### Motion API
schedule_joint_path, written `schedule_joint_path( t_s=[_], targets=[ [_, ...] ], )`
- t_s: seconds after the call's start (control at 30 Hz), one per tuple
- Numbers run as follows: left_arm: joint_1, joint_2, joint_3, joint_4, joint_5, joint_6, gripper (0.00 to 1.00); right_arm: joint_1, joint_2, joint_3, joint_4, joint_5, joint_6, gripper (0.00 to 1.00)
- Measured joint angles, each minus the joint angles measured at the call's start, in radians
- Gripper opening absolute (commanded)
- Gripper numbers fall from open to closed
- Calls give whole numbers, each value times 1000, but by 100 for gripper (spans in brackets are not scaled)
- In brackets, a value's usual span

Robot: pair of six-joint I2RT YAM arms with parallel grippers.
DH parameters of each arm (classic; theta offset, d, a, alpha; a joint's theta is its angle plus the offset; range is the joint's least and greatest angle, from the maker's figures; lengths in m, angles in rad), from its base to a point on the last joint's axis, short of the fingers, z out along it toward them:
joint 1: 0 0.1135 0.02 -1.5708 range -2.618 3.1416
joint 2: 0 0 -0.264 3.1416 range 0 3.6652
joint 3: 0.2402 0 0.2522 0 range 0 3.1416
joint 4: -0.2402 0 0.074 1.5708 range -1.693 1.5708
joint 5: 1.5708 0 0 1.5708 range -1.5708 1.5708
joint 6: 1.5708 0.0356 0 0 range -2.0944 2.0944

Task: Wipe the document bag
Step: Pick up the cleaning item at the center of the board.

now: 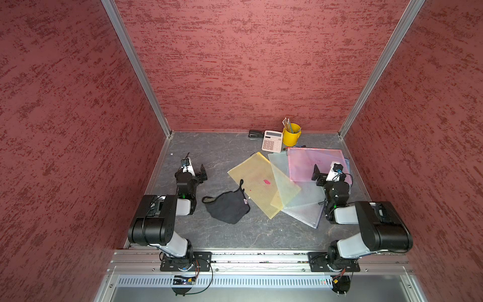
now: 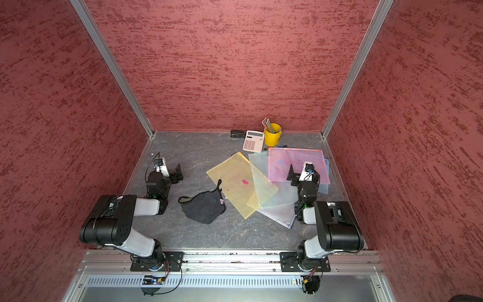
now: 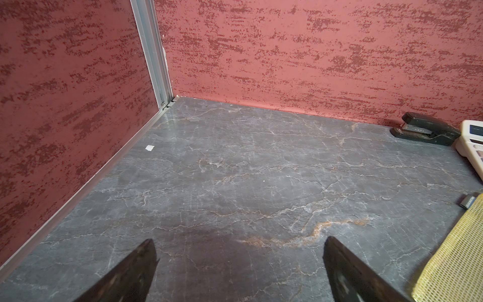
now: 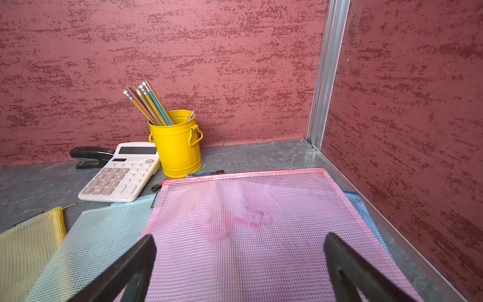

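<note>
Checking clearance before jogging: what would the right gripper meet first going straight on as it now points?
Probably the pink document bag, spread just ahead of and below the open right gripper. If its line runs level, only the back wall follows; tilt is hard to judge.

1. Twin machines: the left arm (image 1: pixel 154 222) and the right arm (image 1: pixel 379 227) pair bulky, rounded black joint housings with smooth grey-white link shells.
2. Each is mounted on a flat black base plate (image 1: pixel 186 261) with small screws at its corners.
3. A thin black cable (image 1: pixel 212 274) loops below the left base. Red and orange wires (image 1: pixel 339 275) show below the right one.
4. A small green light (image 1: pixel 183 195) glows on a black joint of each arm.
5. A white camera block (image 1: pixel 332 174) with a blue detail sits at each wrist.
6. The left hand (image 3: pixel 239 245) and the right hand (image 4: pixel 240 239) each carry two dark, tapering fingers (image 3: pixel 130 274), scuffed along their edges.
</note>
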State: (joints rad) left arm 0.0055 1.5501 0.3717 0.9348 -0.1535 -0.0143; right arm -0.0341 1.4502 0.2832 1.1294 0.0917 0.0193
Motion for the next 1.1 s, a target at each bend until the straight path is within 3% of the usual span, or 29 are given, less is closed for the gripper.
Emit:
schedule_joint_path(
  t_s=[0.1, 0.23, 0.4, 0.67, 0.83, 0.93, 1.1],
  targets=[
    [0, -35, 16, -90, 9, 0, 100, 0, -80, 146, -192, -10, 14, 99],
    [4, -148, 180, -388, 19, -17, 100, 17, -155, 290, -369, -50, 40, 99],
    [30, -303, 352, -636, 78, -124, 100, 148, -156, 433, -617, -67, 32, 99],
    [48, -234, 522, -1025, 161, -324, 100, 544, 97, 681, -815, -151, -33, 99],
    [114, -198, 586, -1145, 244, -425, 100, 795, 309, 801, -873, -217, -131, 99],
    [136, -180, 602, -1162, 285, -462, 100, 892, 378, 834, -899, -265, -172, 99],
    [137, -110, 625, -1192, 334, -491, 100, 968, 451, 907, -945, -316, -200, 99]
  ],
)
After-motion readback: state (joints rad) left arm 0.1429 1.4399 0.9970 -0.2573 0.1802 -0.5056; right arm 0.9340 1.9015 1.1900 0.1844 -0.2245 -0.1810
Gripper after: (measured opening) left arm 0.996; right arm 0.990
